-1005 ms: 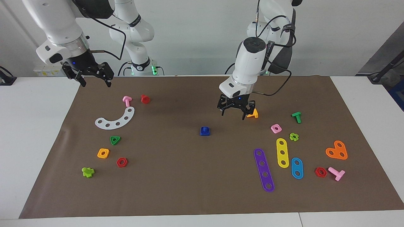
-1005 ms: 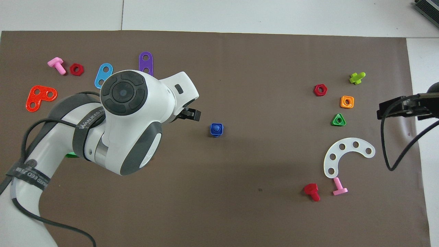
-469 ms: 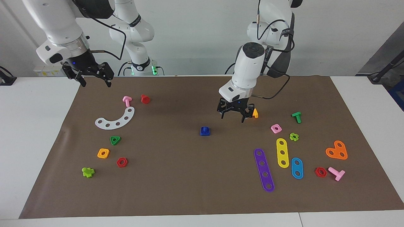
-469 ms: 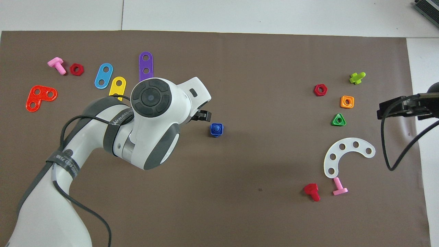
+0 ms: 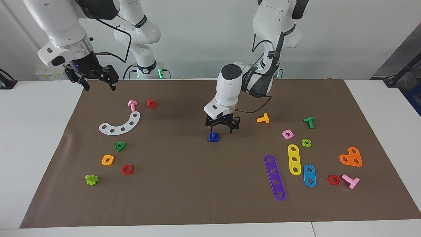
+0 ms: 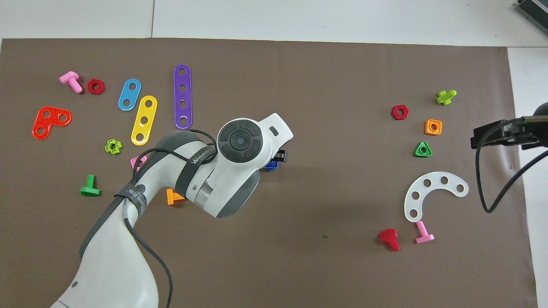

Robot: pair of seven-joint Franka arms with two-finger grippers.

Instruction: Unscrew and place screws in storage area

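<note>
The blue screw (image 5: pixel 213 136) stands upright in its blue square nut at the middle of the brown paper. My left gripper (image 5: pixel 219 128) hangs just above it, open, with no contact that I can see. In the overhead view the left wrist covers most of the screw (image 6: pixel 270 166), and only one black finger (image 6: pixel 280 156) shows. The storage area (image 5: pixel 325 138) is the stretch of paper with loose parts toward the left arm's end. My right gripper (image 5: pixel 100 87) waits open and empty above the middle of the paper's edge at the right arm's end, also seen in the overhead view (image 6: pixel 483 136).
An orange bolt (image 5: pixel 263 118), pink square nut (image 5: pixel 287 134), green bolt (image 5: pixel 309 122) and purple strip (image 5: pixel 275 177) lie toward the left arm's end. A white curved strip (image 5: pixel 120 124), red bolt (image 5: pixel 151 103) and several nuts lie toward the right arm's end.
My left arm has swung from beside the orange bolt toward the table's middle and come down over the blue screw. The right arm has not moved.
</note>
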